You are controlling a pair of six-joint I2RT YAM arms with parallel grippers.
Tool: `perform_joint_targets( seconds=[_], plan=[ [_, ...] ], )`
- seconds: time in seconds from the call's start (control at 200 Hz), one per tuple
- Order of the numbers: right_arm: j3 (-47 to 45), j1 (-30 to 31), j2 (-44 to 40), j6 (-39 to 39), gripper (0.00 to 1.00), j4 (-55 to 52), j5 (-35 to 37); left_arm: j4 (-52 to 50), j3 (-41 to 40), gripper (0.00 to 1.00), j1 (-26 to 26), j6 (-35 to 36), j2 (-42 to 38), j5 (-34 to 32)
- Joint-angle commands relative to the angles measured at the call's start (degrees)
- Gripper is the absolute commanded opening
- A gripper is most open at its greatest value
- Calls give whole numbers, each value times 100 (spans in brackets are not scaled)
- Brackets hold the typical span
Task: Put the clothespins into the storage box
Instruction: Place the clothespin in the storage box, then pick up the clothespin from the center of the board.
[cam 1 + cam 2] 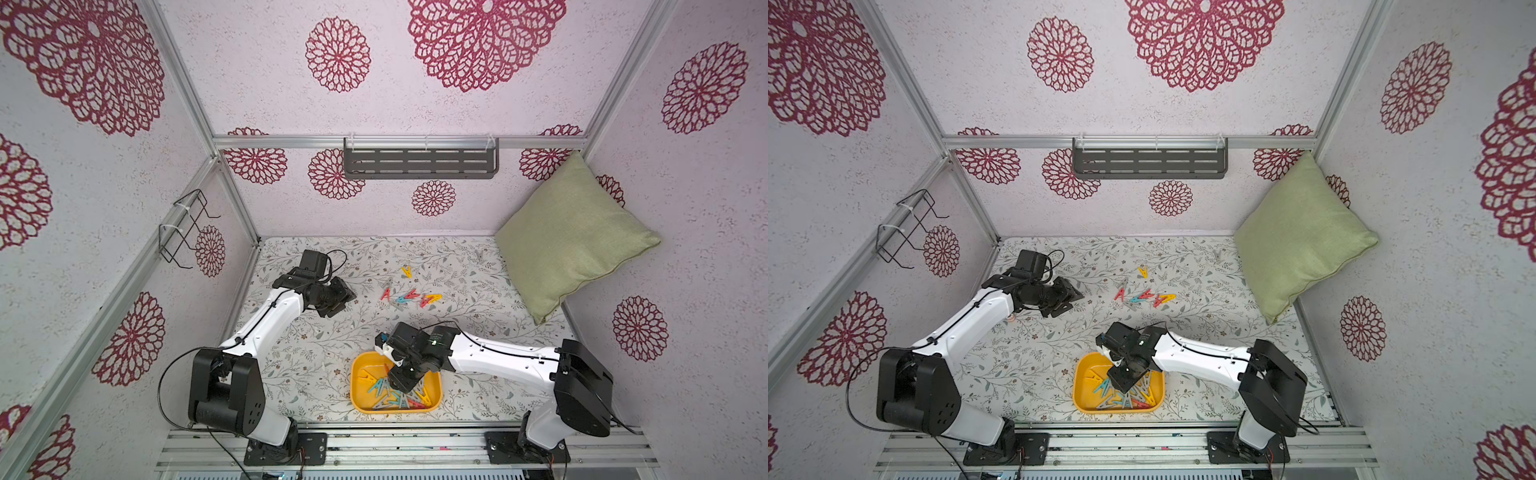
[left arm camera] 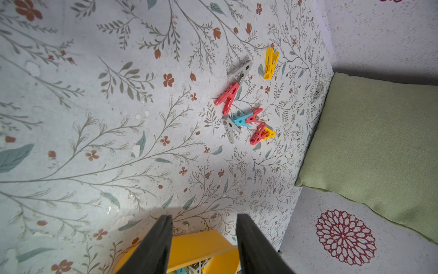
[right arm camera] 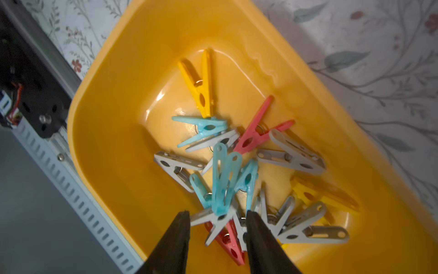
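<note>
Directly beneath the right gripper sits the shallow yellow-orange plastic storage box with its rounded corners. The gripper's two black fingers stand apart, released and clamping nothing. Just past their tips a translucent teal-blue plastic clothespin shows blurred above the heap, touching neither finger (whether it rests there or is in mid-air I cannot tell). Around it, inside the box, lie more A-shaped plastic clothespins in grey, red, yellow and teal-blue, several overlapping. In both top views this gripper hangs over the middle of the box.

Off to the far side, well apart from the box, the left gripper is likewise released, with its dark fingers spread and nothing between them. Out ahead of its fingertips, well clear of them, a scatter of loose clothespins in red, grey, yellow and teal-blue lies on the floral-printed tabletop. Farther beyond that scatter, a single grey clothespin lies just beside the pale green fabric cushion.
</note>
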Motion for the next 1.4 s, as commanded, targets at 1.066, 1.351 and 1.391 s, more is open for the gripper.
perform_joint_targets(
  seconds=[1.066, 1.351, 1.391],
  plan=[
    [1158, -3240, 378, 492, 62, 403, -689, -1986, 4657, 50, -908, 2606, 4658, -861],
    [1310, -3440, 550, 424, 60, 357, -880, -2303, 5279, 47, -1123, 2703, 5226, -1289],
    [1321, -3460, 564, 407, 60, 336, -898, -2337, 5370, 46, -1141, 2706, 5297, -1314]
  ],
)
